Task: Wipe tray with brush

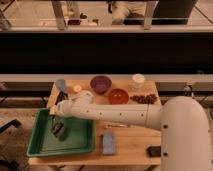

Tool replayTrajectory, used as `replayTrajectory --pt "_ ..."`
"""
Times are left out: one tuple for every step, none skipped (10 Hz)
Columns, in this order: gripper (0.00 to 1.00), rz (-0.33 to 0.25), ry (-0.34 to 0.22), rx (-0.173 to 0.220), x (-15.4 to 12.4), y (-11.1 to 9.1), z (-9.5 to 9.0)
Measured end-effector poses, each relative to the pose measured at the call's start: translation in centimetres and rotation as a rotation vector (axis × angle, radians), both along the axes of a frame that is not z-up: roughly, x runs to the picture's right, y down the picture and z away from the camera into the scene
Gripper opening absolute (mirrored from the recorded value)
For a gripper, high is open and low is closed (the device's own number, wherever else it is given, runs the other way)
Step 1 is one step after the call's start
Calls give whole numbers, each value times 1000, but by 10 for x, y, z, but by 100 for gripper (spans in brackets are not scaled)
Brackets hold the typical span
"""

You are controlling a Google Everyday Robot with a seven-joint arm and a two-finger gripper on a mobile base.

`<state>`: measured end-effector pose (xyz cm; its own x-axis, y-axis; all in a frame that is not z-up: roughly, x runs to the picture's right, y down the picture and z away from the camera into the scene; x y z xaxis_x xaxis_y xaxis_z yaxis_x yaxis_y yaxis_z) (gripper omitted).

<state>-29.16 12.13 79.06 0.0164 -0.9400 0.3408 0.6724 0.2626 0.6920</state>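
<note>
A green tray [75, 141] lies at the front left of the wooden table. A dark brush [59, 130] is held over the tray's floor, left of middle. My gripper [56, 121] hangs at the end of the white arm [115, 112] that reaches across the table from the right, and it holds the brush. The brush's handle is hidden by the gripper.
A purple bowl [100, 83], an orange bowl [118, 95], a white cup [138, 80], a blue-grey cup [61, 85] and a pile of dark reddish bits [145, 98] stand at the back. A blue sponge [108, 143] and a black object [154, 150] lie near the front edge.
</note>
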Motion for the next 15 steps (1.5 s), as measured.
replayTrajectory --pt "2 -4 -15 6 -6 2 -2" --pt "2 -9 -26 11 -10 4 -4" --pt "2 -15 -40 18 -17 8 -7" --pt "2 -15 -49 17 -20 10 -10" --pt "2 -13 -53 17 -20 11 -11" --pt "2 -11 -58 9 -19 14 -15" --pt "2 -13 -62 -2 -19 18 -20" --pt "2 -14 -64 -16 -16 23 -25" --pt "2 -12 -62 -25 -11 26 -30" --pt "2 -12 -62 -38 -9 30 -33" --pt "2 -14 -64 -48 -10 35 -38" --pt "2 -12 -63 -59 -8 38 -40" --pt "2 -3 -57 -62 -4 37 -40" --pt "2 5 -49 -62 2 36 -38" --pt "2 17 -38 -64 9 35 -34"
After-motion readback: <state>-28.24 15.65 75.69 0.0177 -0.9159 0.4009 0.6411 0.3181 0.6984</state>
